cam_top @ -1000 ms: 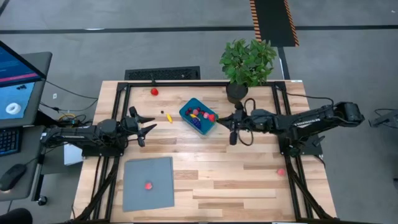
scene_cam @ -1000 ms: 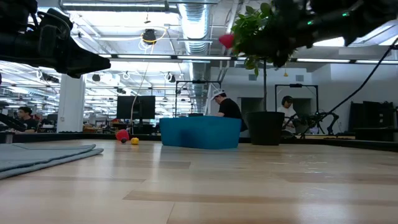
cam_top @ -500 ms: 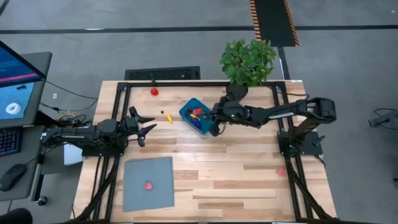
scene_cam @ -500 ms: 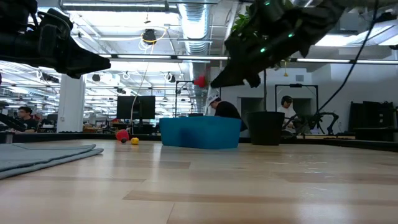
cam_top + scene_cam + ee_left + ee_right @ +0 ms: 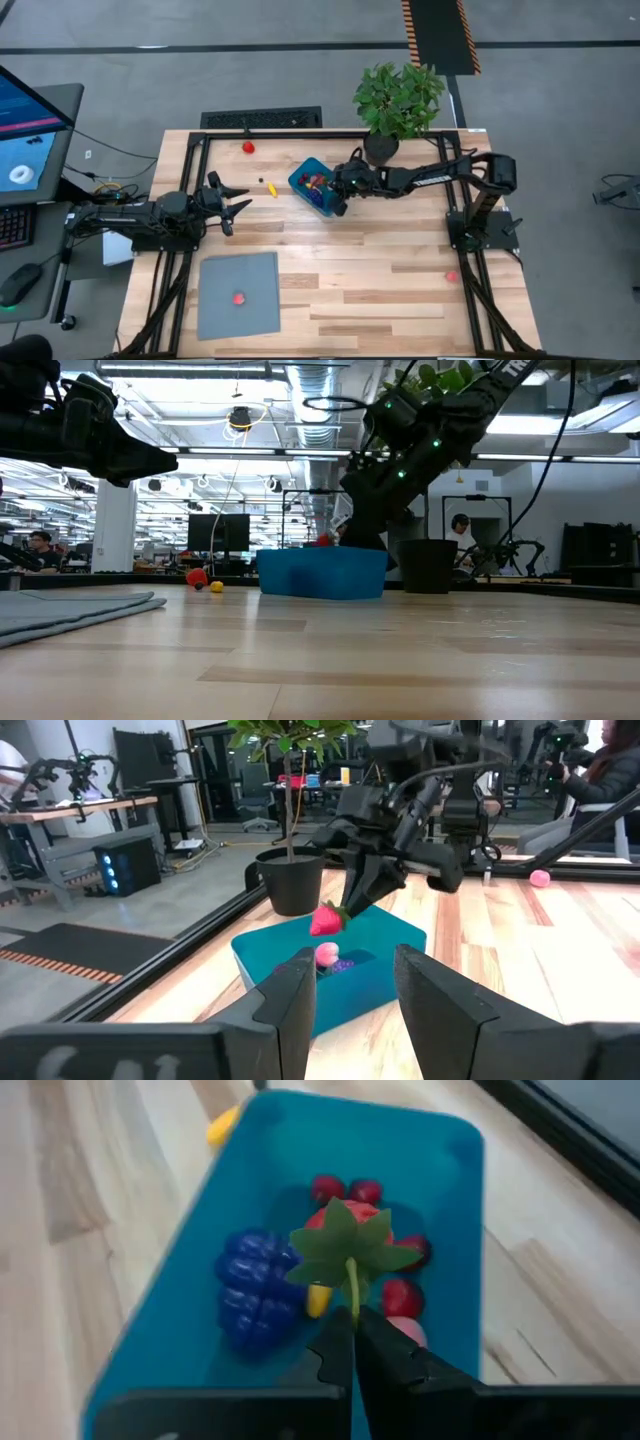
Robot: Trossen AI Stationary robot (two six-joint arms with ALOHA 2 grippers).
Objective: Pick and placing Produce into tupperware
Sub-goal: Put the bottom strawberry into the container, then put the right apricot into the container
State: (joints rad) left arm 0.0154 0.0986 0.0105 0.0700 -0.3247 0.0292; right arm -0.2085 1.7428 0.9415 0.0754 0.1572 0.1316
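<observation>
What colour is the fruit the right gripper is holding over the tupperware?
Red strawberry with a green leafy top, clearest in the left wrist view.

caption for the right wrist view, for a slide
Right tool pinching a strawberry's stem above the teal tupperware.

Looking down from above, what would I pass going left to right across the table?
Left gripper → small yellow piece → teal tupperware → right gripper over it, holding a strawberry → potted plant → pink piece at the right edge.
</observation>
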